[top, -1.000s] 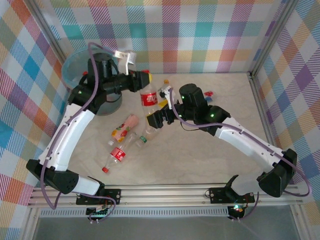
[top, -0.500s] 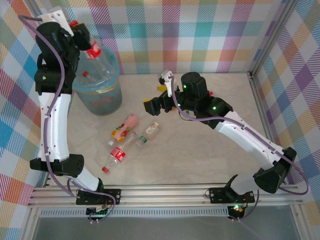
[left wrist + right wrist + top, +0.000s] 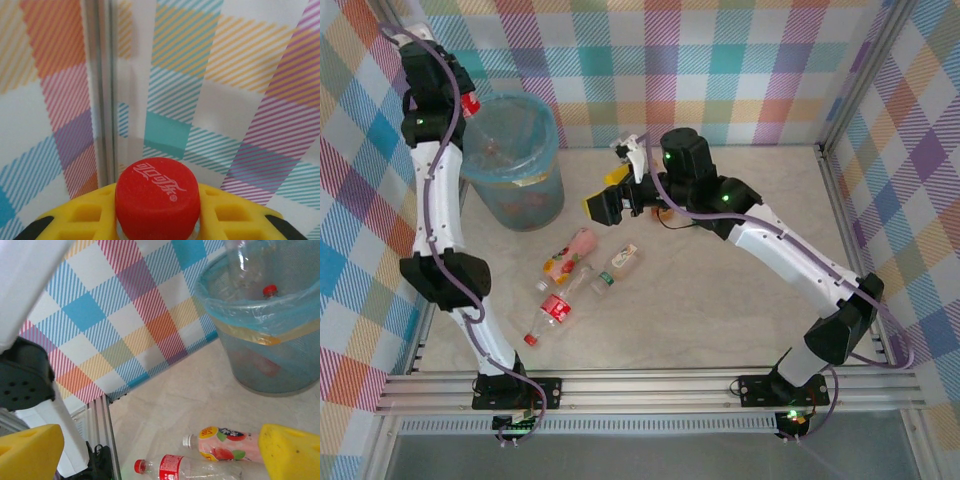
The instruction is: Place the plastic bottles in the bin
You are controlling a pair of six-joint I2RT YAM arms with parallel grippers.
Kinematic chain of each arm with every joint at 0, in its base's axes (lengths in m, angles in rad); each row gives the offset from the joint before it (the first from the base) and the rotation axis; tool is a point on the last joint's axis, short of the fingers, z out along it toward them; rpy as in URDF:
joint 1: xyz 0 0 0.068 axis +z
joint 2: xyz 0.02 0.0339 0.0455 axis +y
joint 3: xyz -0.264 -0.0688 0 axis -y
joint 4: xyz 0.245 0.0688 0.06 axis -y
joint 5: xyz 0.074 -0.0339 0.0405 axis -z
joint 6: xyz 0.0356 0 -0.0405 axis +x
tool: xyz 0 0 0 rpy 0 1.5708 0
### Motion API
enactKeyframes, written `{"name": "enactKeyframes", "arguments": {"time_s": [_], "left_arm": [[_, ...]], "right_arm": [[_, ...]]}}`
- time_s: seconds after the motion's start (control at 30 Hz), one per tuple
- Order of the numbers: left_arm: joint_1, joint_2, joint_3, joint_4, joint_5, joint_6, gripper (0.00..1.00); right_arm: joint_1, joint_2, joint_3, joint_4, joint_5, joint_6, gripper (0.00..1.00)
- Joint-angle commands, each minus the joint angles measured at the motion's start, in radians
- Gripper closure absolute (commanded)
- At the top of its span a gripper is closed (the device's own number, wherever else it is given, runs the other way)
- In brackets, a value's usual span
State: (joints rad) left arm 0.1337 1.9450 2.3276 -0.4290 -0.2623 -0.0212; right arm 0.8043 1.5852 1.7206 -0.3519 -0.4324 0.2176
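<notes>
My left gripper (image 3: pixel 463 100) is raised at the far left rim of the bin (image 3: pixel 515 165), shut on the neck of a plastic bottle whose red cap (image 3: pixel 157 197) sits between the yellow fingers (image 3: pixel 75 220). The arm hides most of that bottle's body from above. My right gripper (image 3: pixel 608 192) hangs open and holds nothing, over the table right of the bin. Below it lie a pink bottle (image 3: pixel 230 444) and a red-labelled bottle (image 3: pixel 175 470). A red-capped bottle (image 3: pixel 270 290) lies inside the blue-lined bin (image 3: pixel 265 330).
On the table in front of the bin lie a pink bottle (image 3: pixel 570 252), a green-white one (image 3: pixel 620 262) and a red-labelled one (image 3: pixel 552 310). Checked walls close in the back and both sides. An aluminium rail (image 3: pixel 100 430) runs along the left wall.
My left arm has swung its bottle from above the table up and left to the bin's far rim. My right gripper has moved left toward the bin, still open.
</notes>
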Motion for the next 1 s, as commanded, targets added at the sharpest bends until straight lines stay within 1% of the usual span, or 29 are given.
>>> {"name": "enactKeyframes", "arguments": {"time_s": [0.0, 0.13, 0.3, 0.4, 0.6, 0.7, 0.83, 0.97], "left_arm": [[0.002, 0.039, 0.012, 0.123, 0.014, 0.059, 1.00], [0.002, 0.094, 0.009, 0.200, 0.042, 0.077, 1.00], [0.001, 0.125, -0.036, 0.209, 0.072, 0.087, 1.00], [0.003, 0.103, -0.131, 0.249, 0.078, 0.108, 1.00], [0.003, 0.021, -0.393, 0.410, 0.117, 0.157, 1.00], [0.003, 0.003, -0.472, 0.450, 0.130, 0.163, 1.00], [0.002, 0.000, -0.511, 0.470, 0.137, 0.160, 1.00], [0.002, -0.017, -0.489, 0.462, 0.149, 0.152, 1.00]], "right_arm": [[0.006, -0.007, 0.046, -0.022, -0.039, -0.013, 0.01], [0.006, -0.012, 0.038, -0.047, -0.027, -0.020, 0.02], [0.006, -0.028, -0.002, -0.046, -0.011, -0.019, 0.02], [0.006, -0.037, -0.030, -0.038, -0.009, -0.017, 0.02], [0.006, -0.038, -0.061, -0.037, -0.021, -0.004, 0.02], [0.006, -0.039, -0.071, -0.036, -0.025, 0.000, 0.02], [0.006, -0.047, -0.086, -0.030, -0.024, 0.006, 0.03], [0.007, -0.055, -0.093, -0.029, -0.024, 0.010, 0.03]]}}
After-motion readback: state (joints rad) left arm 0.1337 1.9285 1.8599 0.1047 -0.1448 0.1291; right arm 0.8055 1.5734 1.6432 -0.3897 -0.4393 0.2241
